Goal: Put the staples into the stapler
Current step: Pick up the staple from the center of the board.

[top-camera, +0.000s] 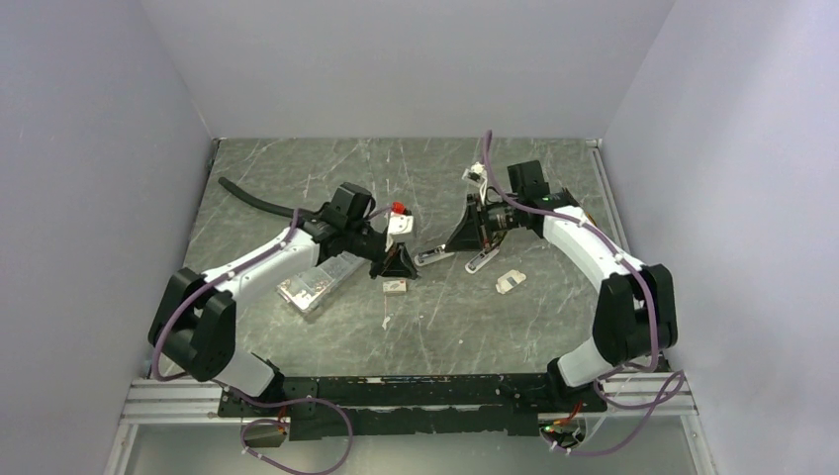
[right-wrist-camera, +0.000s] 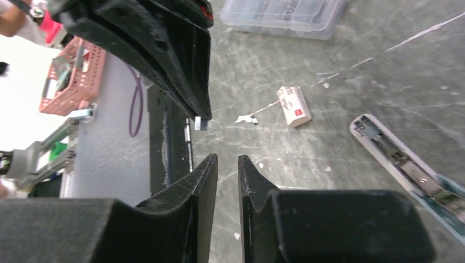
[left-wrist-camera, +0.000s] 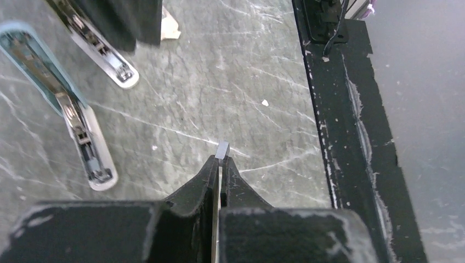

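The staples box, small and white with a red mark, lies on the table; the right wrist view shows this box too. My left gripper hangs well above the table near it, shut on a small grey staple strip. An opened stapler with a teal lid lies to its right, its channel facing up. A second stapler lies beyond, partly under the right gripper. My right gripper hovers over the staplers, its jaws a little apart with nothing between them.
A clear plastic compartment case lies under the left forearm. A white cardboard piece lies right of the staplers. A small red-topped object sits on the left gripper. A black hose lies at the back left. The black rail borders the near edge.
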{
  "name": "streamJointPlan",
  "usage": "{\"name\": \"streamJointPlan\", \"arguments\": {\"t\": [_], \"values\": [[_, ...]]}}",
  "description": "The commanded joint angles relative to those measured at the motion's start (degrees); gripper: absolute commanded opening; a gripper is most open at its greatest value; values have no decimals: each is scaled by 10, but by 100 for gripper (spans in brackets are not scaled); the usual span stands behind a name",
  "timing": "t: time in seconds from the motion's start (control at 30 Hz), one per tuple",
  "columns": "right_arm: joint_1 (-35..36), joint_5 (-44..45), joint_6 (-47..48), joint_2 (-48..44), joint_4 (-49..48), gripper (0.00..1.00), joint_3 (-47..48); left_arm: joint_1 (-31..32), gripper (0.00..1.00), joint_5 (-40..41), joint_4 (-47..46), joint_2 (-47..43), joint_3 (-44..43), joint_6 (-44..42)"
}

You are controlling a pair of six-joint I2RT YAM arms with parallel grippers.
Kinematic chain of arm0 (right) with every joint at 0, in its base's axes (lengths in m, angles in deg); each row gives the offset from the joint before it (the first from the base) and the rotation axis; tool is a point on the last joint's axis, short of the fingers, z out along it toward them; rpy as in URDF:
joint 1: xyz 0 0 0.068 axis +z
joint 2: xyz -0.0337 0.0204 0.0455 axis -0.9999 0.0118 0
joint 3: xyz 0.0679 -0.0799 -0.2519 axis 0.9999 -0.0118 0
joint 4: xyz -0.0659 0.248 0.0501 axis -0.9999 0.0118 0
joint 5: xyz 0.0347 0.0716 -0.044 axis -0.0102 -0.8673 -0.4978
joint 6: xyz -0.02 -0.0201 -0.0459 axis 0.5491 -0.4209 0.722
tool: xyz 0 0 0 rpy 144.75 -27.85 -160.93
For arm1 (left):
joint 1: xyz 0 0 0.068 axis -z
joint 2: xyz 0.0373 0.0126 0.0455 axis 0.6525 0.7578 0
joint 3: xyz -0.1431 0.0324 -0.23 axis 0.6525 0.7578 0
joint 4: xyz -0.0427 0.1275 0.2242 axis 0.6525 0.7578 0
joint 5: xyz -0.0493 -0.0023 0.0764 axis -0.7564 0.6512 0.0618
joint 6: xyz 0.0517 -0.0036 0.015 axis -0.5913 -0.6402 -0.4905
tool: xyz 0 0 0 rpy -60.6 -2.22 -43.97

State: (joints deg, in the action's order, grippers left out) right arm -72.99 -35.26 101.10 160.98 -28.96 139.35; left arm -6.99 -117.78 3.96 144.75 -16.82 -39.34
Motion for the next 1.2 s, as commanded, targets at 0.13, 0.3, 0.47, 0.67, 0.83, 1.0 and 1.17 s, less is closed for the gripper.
{"name": "streamJointPlan", "arguments": {"t": [0.13, 0.3, 0.47, 0.67, 0.83, 1.0, 1.17], "values": [[-44, 67, 45, -78, -9, 24, 6, -17, 3, 15, -76, 22, -26, 238], [-60, 108, 47, -108, -21, 24, -2, -58, 3, 20, -108, 19, -29, 366], [-65, 131, 51, -115, -3, 23, 15, -122, 3, -17, -201, -2, 10, 481], [-67, 141, 42, -119, 2, 23, 28, -162, 3, -37, -270, -27, 38, 554], [-66, 146, 35, -127, 7, 23, 36, -216, 3, -79, -431, -37, 98, 689], [-66, 149, 25, -140, -1, 22, 31, -241, 3, -83, -483, -54, 120, 713], [-66, 142, 15, -142, -3, 22, 35, -251, 3, -63, -455, -78, 120, 700]]}}
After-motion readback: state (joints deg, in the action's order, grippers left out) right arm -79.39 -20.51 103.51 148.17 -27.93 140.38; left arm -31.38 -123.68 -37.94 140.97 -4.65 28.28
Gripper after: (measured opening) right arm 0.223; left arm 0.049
